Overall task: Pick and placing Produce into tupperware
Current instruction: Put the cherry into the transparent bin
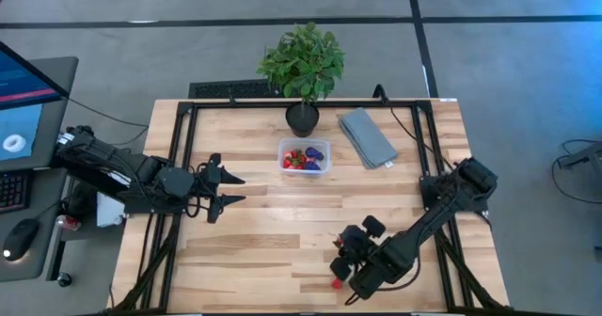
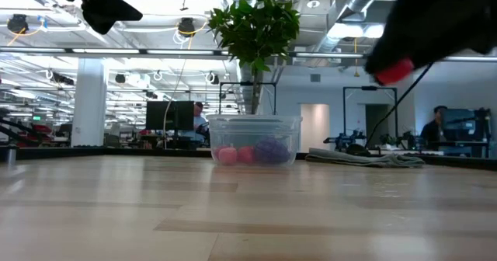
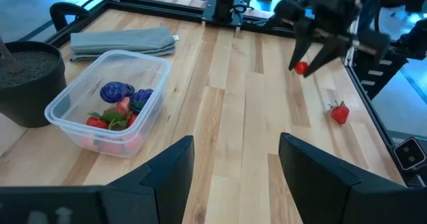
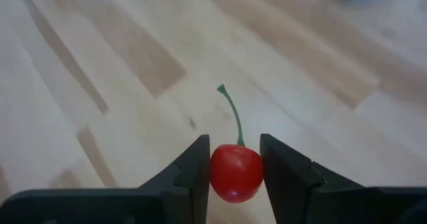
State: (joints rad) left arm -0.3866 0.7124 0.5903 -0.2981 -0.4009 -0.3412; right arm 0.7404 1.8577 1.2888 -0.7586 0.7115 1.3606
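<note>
The clear tupperware (image 1: 283, 148) stands at the table's far middle, with strawberries and dark purple grape bunches (image 3: 117, 91) inside it. My right gripper (image 4: 235, 151) is near the table's front edge, shut on a red cherry (image 3: 301, 68) above the wood. The same cherry (image 2: 394, 71) shows high up in the low view. One loose strawberry (image 3: 339, 112) lies on the table near that gripper, close to the front edge (image 1: 336, 282). My left gripper (image 1: 230, 189) hovers open at the table's left side, pointing toward the middle, with nothing between its fingers. My right gripper pinches the cherry's round body (image 4: 220, 174) on two opposite sides between its two fingers. The fingers slant downward. The green stem (image 4: 231, 111) sticks out ahead of the fingers, and the cherry is lifted clear of the table.
A leafy plant in a black pot (image 1: 302, 118) stands just behind the tupperware. A folded grey cloth (image 1: 367, 137) lies to its right. Bare wood (image 1: 273, 231) stretches between the tub and the front edge. A black frame (image 1: 179, 137) rims the table.
</note>
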